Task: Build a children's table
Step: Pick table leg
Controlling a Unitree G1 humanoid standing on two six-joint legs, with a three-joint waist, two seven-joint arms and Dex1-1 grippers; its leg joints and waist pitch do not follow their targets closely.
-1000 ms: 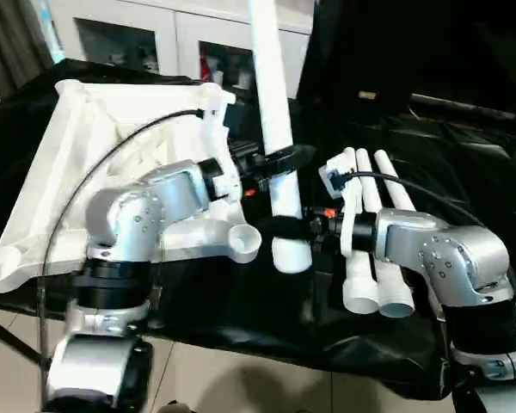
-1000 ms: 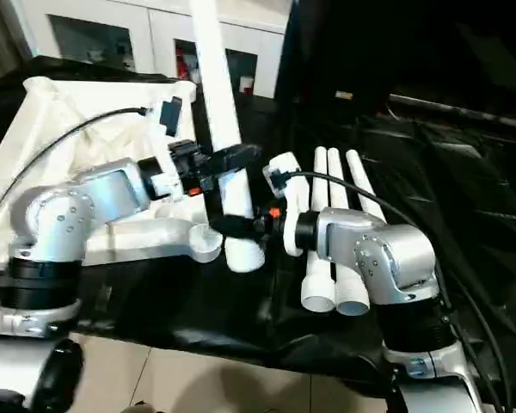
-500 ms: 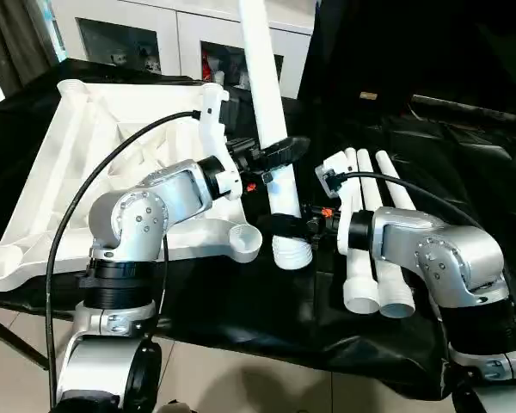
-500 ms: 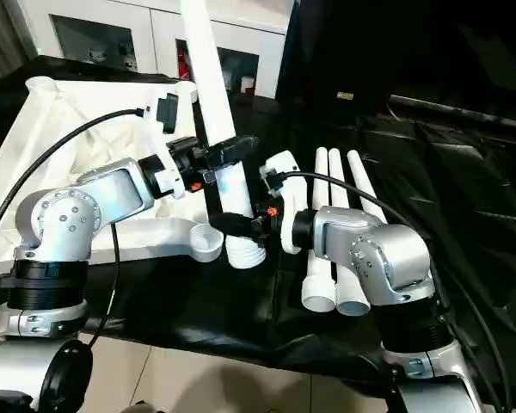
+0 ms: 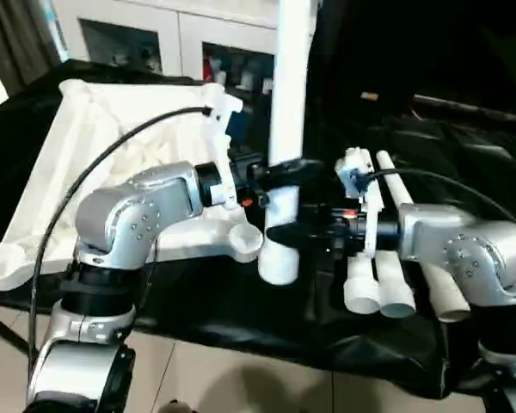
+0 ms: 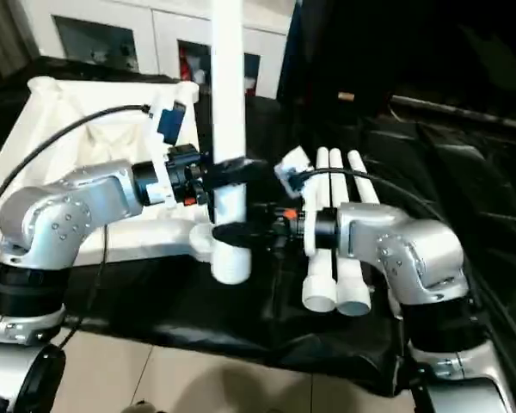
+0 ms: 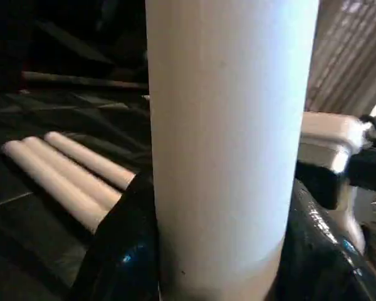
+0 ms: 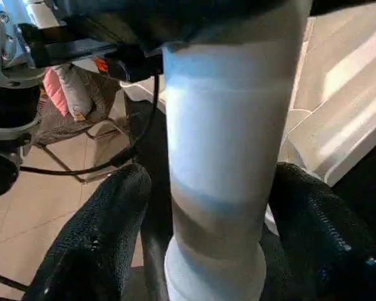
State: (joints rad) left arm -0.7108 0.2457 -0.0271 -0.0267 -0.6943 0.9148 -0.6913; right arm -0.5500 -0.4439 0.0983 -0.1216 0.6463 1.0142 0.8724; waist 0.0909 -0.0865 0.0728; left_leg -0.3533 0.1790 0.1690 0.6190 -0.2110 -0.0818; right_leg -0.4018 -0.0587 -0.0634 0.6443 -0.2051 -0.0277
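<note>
Now upright, formerly tilted: leg point(image 5: 285, 129), clenched by left end effector point(image 5: 279, 172); right end effector point(image 5: 284, 234) loosened; socket point(image 5: 243, 240) unfilled.

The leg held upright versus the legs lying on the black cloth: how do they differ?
The held leg stands nearly upright, lifted, with the left gripper and right gripper around it; the spare legs lie flat, side by side, untouched. The held leg's wide end hangs by a corner socket. All are white tapered tubes.
</note>
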